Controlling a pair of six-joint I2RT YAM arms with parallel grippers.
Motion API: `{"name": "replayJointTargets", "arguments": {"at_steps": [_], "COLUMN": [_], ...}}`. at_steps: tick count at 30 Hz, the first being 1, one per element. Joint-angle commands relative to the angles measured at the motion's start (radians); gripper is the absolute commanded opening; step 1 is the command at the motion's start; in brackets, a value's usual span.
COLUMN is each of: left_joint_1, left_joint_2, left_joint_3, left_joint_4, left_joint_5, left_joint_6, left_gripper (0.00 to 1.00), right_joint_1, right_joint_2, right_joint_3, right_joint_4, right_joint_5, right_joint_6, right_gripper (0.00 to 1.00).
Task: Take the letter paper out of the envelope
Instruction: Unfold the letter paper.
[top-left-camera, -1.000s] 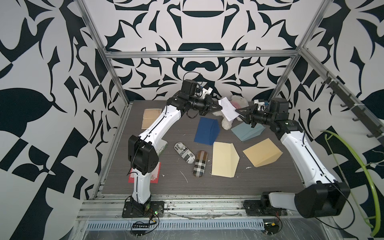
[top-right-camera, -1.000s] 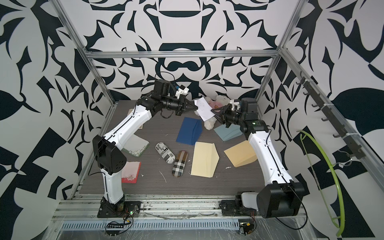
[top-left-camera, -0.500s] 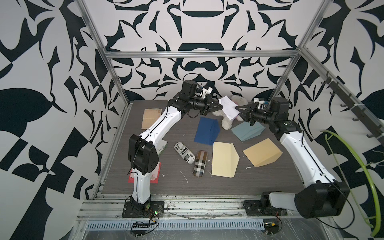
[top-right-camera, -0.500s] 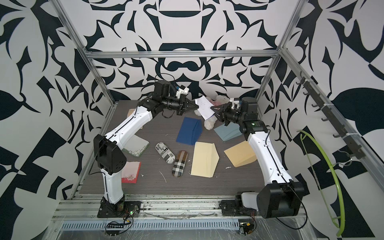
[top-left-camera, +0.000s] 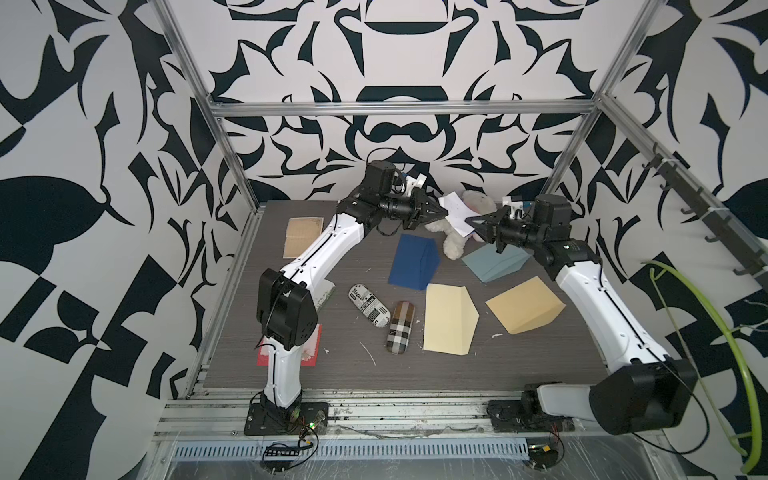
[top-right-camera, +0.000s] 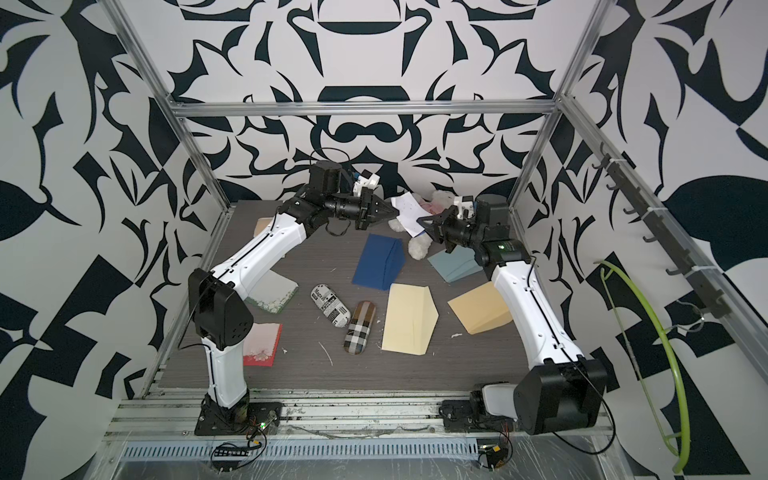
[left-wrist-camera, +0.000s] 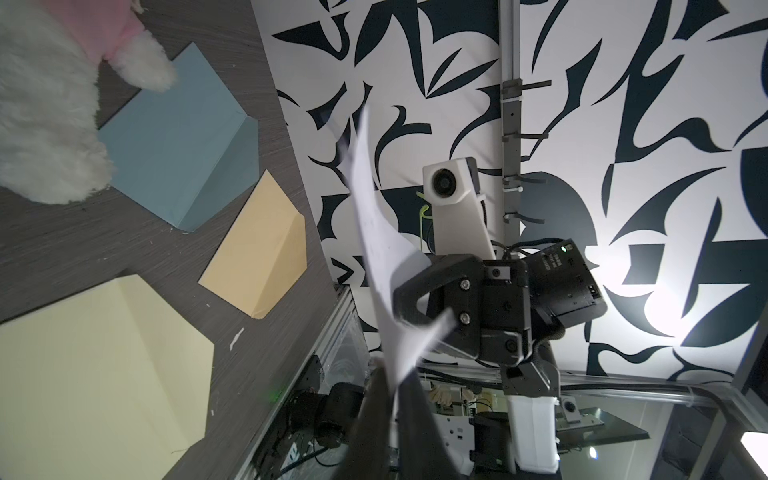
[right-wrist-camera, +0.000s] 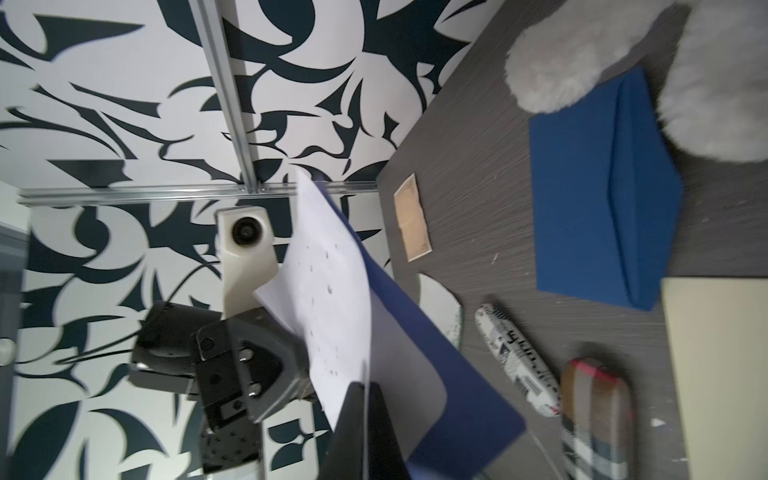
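The white letter paper (top-left-camera: 455, 210) hangs in the air over the back of the table, outside every envelope. My right gripper (top-left-camera: 467, 219) is shut on its lower edge, as the right wrist view shows (right-wrist-camera: 365, 386) with the letter paper (right-wrist-camera: 332, 299) pinched between the fingers. My left gripper (top-left-camera: 446, 211) faces it from the other side. In the left wrist view the left gripper (left-wrist-camera: 395, 374) has its jaws a little apart around a corner of the paper (left-wrist-camera: 374, 232). Several envelopes lie flap-open below: dark blue (top-left-camera: 413, 262), grey-blue (top-left-camera: 494, 262), cream (top-left-camera: 446, 318), tan (top-left-camera: 523, 309).
A white plush toy (top-left-camera: 457, 232) lies right under the paper by the back wall. Two glasses cases (top-left-camera: 368, 305) (top-left-camera: 399, 328) lie mid-table. At the left are a brown card (top-left-camera: 303, 232), a pale pad (top-right-camera: 270, 295) and a red pad (top-left-camera: 291, 349).
My right gripper has come up to the paper and shut on it. My left gripper's jaws, shut on the paper before, have parted slightly. The paper stays at the same height.
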Motion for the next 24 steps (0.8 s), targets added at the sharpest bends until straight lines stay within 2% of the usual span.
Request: {"name": "replayJointTargets", "arguments": {"at_steps": [1,4,8,10,15,18,21,24], "left_joint_1": [-0.002,0.006,0.029,0.043,0.066,0.065,0.066,0.067], "left_joint_2": [-0.040,-0.060,-0.093,-0.117,-0.170,-0.165,-0.163,-0.166], "left_joint_3": [0.010,0.030,0.010,-0.005,-0.100,-0.077,-0.076,-0.078], "left_joint_4": [-0.033,-0.138,-0.219,-0.254,-0.192,-0.265,-0.297,-0.302], "left_joint_5": [-0.045,-0.151,-0.213,-0.240,-0.222,-0.218,-0.202,-0.200], "left_joint_6": [-0.013,-0.013,-0.053,-0.069,-0.162,-0.133,-0.144,-0.164], "left_gripper": [0.41,0.62,0.75,0.90,0.88,0.87,0.87,0.87], "right_joint_1": [0.004,0.005,0.038,0.095,0.315,0.431,0.489,0.523], "right_joint_2": [-0.005,0.001,-0.005,-0.024,-0.134,-0.154,-0.154,-0.154], "right_joint_3": [0.107,0.153,0.192,0.193,0.056,0.006,-0.027,-0.063], "right_joint_4": [-0.168,-0.244,-0.284,-0.272,-0.046,0.037,0.074,0.123], "right_joint_5": [0.094,0.186,0.344,0.467,0.817,0.984,1.039,1.070], "right_joint_6": [-0.270,-0.439,-0.677,-0.848,-1.314,-1.590,-1.757,-1.852], "right_gripper": [0.00,0.00,0.00,0.00,0.00,0.00,0.00,0.00]}}
